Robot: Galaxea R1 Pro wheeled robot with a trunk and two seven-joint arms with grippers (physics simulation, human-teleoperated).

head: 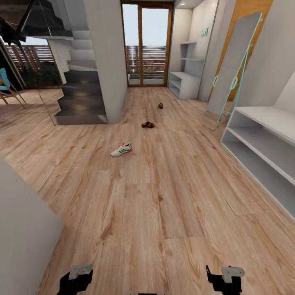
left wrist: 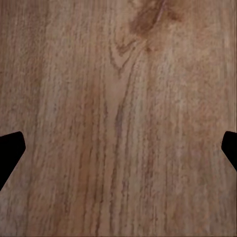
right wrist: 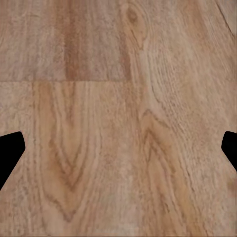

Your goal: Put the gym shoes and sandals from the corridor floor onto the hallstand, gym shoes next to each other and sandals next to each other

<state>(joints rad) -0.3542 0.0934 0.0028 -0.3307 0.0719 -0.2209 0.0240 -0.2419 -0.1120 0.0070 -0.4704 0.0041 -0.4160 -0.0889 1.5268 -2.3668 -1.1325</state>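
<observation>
With both pincers spread wide and empty above the floor [head: 164, 205], the robot would do best to roll toward the sneaker [head: 121, 150] lying ahead, leaving the sandals [head: 148, 124] farther off and the rack [head: 262, 151] at right for later.

No readable text, label, brand, number or sign appears on anything in these views.

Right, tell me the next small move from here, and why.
Probably roll the base forward toward the gym shoe. It lies on the corridor floor well ahead of both arms, while the left gripper and right gripper hang open over bare planks, holding nothing.
</observation>
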